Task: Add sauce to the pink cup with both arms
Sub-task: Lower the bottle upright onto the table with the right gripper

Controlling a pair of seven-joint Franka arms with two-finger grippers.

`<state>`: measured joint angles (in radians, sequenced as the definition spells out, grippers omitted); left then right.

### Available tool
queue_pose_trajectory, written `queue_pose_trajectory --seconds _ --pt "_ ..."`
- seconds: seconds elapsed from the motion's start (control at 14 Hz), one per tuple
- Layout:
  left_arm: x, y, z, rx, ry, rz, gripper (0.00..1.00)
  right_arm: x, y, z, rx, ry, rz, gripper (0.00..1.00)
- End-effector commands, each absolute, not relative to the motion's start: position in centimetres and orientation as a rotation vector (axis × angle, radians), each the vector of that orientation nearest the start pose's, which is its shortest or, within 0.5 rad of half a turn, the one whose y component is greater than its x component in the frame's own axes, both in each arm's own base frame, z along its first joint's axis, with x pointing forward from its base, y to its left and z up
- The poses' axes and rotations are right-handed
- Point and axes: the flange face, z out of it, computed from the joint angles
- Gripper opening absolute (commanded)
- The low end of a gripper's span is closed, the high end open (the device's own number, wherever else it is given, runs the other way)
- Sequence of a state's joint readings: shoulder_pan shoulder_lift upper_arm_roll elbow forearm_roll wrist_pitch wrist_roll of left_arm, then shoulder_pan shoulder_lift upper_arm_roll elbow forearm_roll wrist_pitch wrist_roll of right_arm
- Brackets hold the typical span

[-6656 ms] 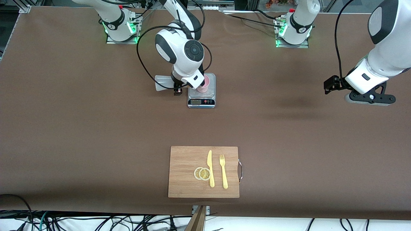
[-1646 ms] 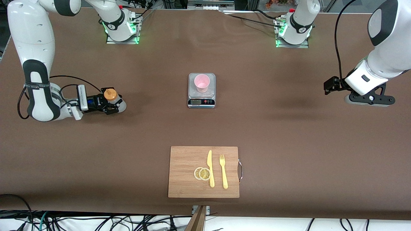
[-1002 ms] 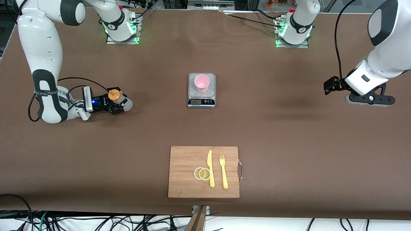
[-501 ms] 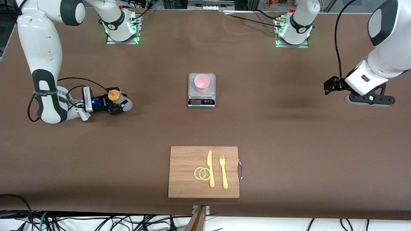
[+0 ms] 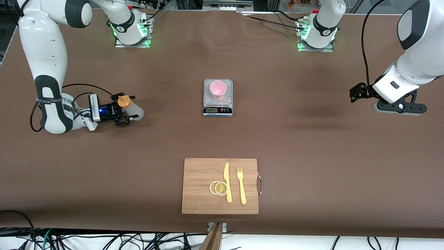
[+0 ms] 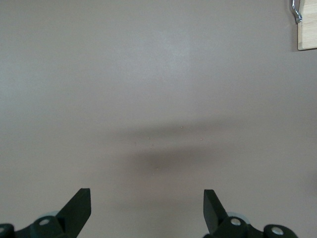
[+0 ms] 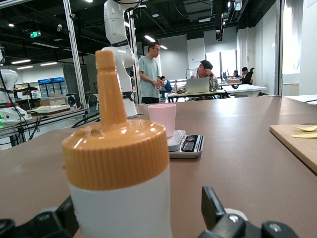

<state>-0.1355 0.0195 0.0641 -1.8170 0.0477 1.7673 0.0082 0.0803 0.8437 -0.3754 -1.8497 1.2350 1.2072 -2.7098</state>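
Note:
The sauce bottle (image 5: 133, 110), whitish with an orange nozzle cap, stands upright on the table toward the right arm's end. My right gripper (image 5: 125, 110) is low at the table, open, with its fingers on either side of the bottle and a gap showing. The right wrist view shows the bottle (image 7: 119, 188) close up between the fingers. The pink cup (image 5: 218, 89) stands upright on the silver scale (image 5: 217, 110) at mid table; it also shows in the right wrist view (image 7: 162, 119). My left gripper (image 5: 354, 94) waits, open and empty, over bare table at the left arm's end.
A wooden cutting board (image 5: 201, 173) lies nearer the front camera than the scale. It carries two lemon slices (image 5: 218, 188), a yellow knife (image 5: 227, 182) and a yellow fork (image 5: 241, 185). Its corner shows in the left wrist view (image 6: 307, 29).
The right arm carried the bottle from beside the cup to the right arm's end of the table. In the last half second its fingers spread off the bottle. The left arm has not moved.

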Motion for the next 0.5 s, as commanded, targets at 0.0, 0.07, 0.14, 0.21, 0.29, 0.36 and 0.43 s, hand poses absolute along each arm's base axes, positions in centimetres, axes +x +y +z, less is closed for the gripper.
queue_pose_trajectory --seconds 0.0,0.07,0.14,0.21,0.29,0.36,0.43 --pt "56.2 -3.3 51.8 -3.089 0.162 0.113 1.0 52.4 -3.3 10.6 -1.093 -1.321 -0.919 1.0" --pt "56.2 -3.3 51.8 -3.089 0.162 0.113 1.0 52.5 -3.7 10.7 -1.1 -1.326 -0.922 1.0" --pt "56.2 -3.3 51.8 -3.089 0.162 0.113 1.0 52.7 -4.5 10.8 -1.113 -1.332 -0.929 1.0" --pt "56.2 -3.3 51.8 -3.089 0.162 0.113 1.0 52.7 -5.0 10.8 -1.127 -1.336 -0.933 1.0" --pt "56.2 -3.4 51.8 -3.089 0.164 0.113 1.0 52.7 -5.8 10.8 -1.139 -1.333 -0.942 1.0" --pt "56.2 -3.4 51.8 -3.089 0.164 0.113 1.0 52.6 -6.3 10.8 -1.146 -1.328 -0.946 1.0" --pt "56.2 -3.3 51.8 -3.089 0.162 0.113 1.0 52.5 -7.0 10.8 -1.155 -1.324 -0.954 1.0"
